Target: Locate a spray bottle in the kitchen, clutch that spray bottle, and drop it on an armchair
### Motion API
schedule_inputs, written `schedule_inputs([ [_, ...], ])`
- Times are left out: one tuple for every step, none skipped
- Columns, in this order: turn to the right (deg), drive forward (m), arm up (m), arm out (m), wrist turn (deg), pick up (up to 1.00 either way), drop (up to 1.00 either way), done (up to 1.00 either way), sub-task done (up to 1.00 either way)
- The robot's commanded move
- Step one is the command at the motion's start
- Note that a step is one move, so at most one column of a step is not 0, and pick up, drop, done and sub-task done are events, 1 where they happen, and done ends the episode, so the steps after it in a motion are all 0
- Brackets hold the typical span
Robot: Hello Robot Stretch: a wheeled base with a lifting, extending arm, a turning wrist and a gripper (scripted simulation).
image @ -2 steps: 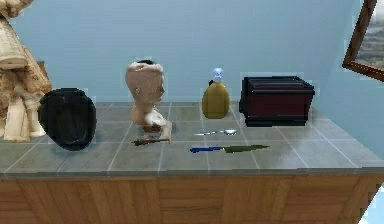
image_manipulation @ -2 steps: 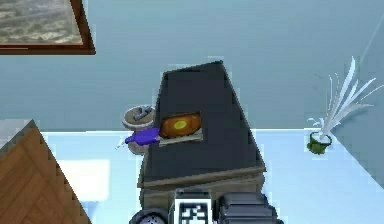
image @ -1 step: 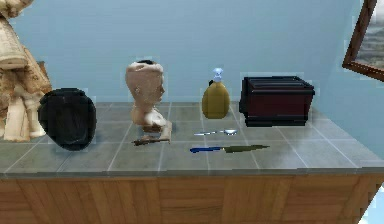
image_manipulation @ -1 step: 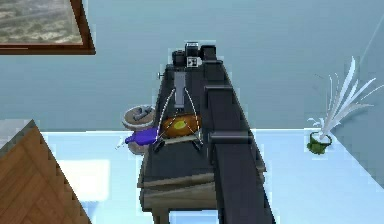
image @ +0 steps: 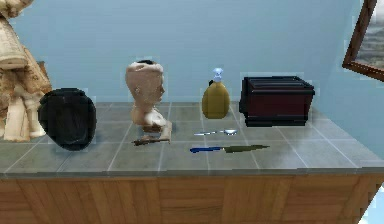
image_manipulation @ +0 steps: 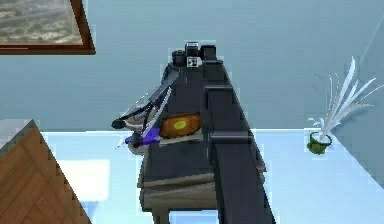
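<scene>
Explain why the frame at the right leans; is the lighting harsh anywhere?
Forward view: the frame leans only in the picture, near its edge; light is soft, with a faint shadow under the box. Arm side view: the arm looks dark against a pale wall.

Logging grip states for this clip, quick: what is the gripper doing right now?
Gripper: its state cannot be told, nor whether it holds anything; a small blue-purple thing and a flat orange disc sit at its far end.
</scene>
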Motion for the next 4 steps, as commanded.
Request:
schedule_inputs([
  [0.0, 0.00, 0.00, 0.00, 45.0, 0.00, 0.00, 0.00, 0.00],
  [0.0, 0.00, 0.00, 0.00, 45.0, 0.00, 0.00, 0.00, 0.00],
  [0.0, 0.00, 0.00, 0.00, 6.0, 0.00, 0.00, 0.00, 0.00],
  [0.0, 0.00, -0.30, 0.00, 0.0, 0.00, 0.00, 0.00, 0.00],
])
